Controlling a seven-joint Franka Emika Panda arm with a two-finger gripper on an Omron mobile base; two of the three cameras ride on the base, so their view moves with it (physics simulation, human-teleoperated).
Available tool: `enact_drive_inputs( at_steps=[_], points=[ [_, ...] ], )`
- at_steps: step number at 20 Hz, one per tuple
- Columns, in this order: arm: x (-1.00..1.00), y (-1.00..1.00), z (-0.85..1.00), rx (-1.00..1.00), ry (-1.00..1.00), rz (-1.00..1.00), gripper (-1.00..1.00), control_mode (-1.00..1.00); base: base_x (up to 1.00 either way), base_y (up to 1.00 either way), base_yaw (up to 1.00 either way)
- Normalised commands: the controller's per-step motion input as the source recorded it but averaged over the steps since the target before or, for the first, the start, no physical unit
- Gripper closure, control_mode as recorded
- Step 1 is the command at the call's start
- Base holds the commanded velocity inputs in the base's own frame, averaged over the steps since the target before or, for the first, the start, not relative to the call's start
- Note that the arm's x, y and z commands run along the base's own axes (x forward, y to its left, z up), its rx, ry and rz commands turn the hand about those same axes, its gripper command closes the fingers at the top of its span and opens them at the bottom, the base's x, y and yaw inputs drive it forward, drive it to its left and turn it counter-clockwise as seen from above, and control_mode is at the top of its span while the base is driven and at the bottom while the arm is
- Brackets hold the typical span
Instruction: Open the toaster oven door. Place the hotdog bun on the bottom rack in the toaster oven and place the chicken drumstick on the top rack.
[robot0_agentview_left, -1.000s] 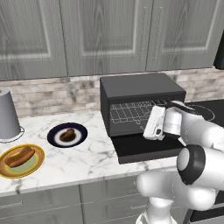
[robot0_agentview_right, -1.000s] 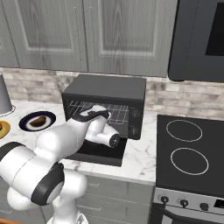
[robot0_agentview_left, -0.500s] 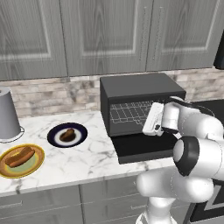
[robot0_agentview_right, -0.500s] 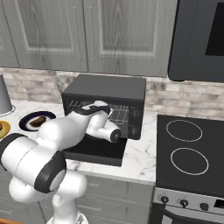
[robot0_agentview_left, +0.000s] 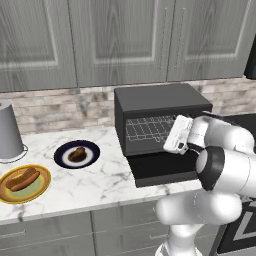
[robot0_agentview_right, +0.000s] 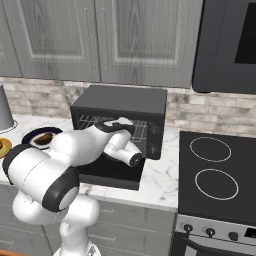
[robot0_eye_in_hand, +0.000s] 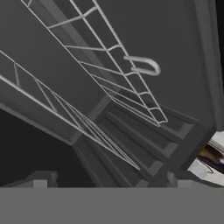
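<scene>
The toaster oven (robot0_agentview_left: 161, 102) stands on the counter with its door (robot0_agentview_left: 160, 169) folded down flat. My gripper (robot0_agentview_left: 176, 136) hovers over the door at the oven's mouth, open, and nothing lies between its fingertips (robot0_eye_in_hand: 40, 180). Two wire racks (robot0_eye_in_hand: 109, 61) cross the hand view at a slant, one with a loop handle; the roll hides which is upper. The hotdog bun (robot0_agentview_left: 22, 179) lies on a yellow plate (robot0_agentview_left: 41, 189) at the far left. On a dark blue plate (robot0_agentview_left: 92, 149) next to it is the chicken drumstick (robot0_agentview_left: 77, 153).
A grey paper towel roll stands at the back left of the marble counter (robot0_agentview_left: 90, 186). Right of the oven lies a black stovetop (robot0_agentview_right: 216, 172) with ring marks, under a wall microwave (robot0_agentview_right: 225, 45). My own arm (robot0_agentview_right: 75, 150) covers much of the open door (robot0_agentview_right: 112, 175).
The hand has risen a little and drawn closer to the oven's opening. The arm has folded nearer to the oven. Door and plates are unchanged.
</scene>
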Motion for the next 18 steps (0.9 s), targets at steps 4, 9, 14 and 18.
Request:
enact_drive_inputs(
  at_steps=[4,9,14,18],
  points=[
    [0.32,0.00,-0.01,0.07,-0.02,0.00,-1.00,-1.00,0.00,0.00,0.00],
    [0.39,0.00,0.00,0.06,0.00,-0.01,-1.00,-1.00,0.00,0.00,0.00],
    [0.44,0.00,-0.12,0.01,0.00,0.00,-1.00,-1.00,0.00,0.00,0.00],
    [0.39,0.00,-0.16,0.00,0.00,0.00,-1.00,-1.00,0.00,0.00,0.00]
  ],
)
